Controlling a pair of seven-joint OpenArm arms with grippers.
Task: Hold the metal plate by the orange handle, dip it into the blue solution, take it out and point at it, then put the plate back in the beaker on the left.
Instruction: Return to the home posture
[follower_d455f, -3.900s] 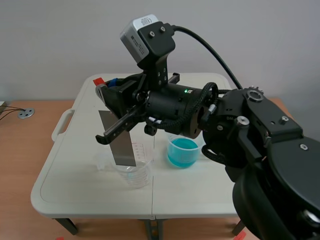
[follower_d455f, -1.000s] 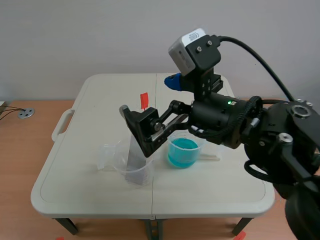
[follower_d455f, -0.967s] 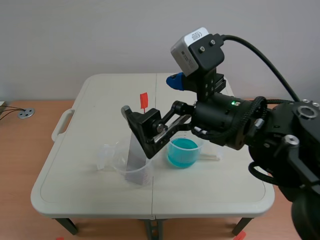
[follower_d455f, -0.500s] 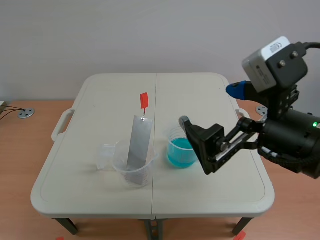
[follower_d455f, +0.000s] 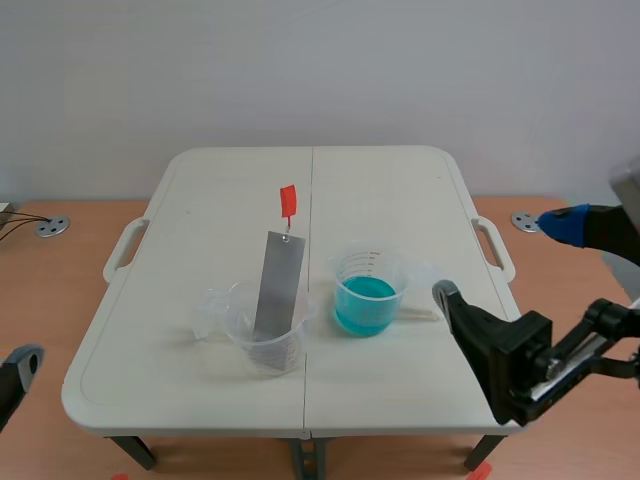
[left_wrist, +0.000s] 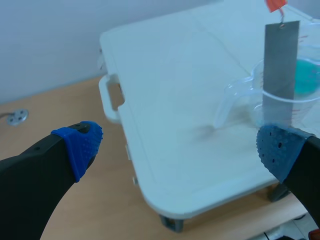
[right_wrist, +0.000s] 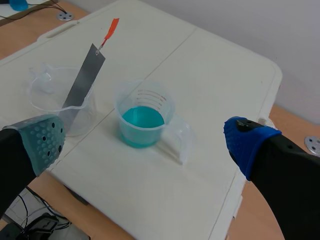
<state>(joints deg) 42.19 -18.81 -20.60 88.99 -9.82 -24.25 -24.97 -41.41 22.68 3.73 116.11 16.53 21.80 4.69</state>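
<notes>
The grey metal plate (follower_d455f: 277, 290) leans upright in the clear beaker (follower_d455f: 266, 338) left of the table's middle, its orange handle (follower_d455f: 288, 203) on top with nothing holding it. The beaker of blue solution (follower_d455f: 366, 296) stands just to its right. My right gripper (follower_d455f: 500, 257) hangs open off the table's right front corner, away from both beakers. In the right wrist view that gripper (right_wrist: 145, 141) is open, with the plate (right_wrist: 82, 85) and blue beaker (right_wrist: 142, 120) ahead. My left gripper (left_wrist: 178, 147) is open beyond the table's left edge, the plate (left_wrist: 280, 65) ahead near its right finger.
The white folding table (follower_d455f: 400, 200) has carry handles on both sides (follower_d455f: 122, 250). A wooden desk top surrounds it, with small metal discs (follower_d455f: 50, 227) set in it. One left finger (follower_d455f: 20, 368) shows at the lower left corner of the scene view.
The right arm has pulled back rightward from the plate to the table's right front corner. The plate stays standing in the left beaker.
</notes>
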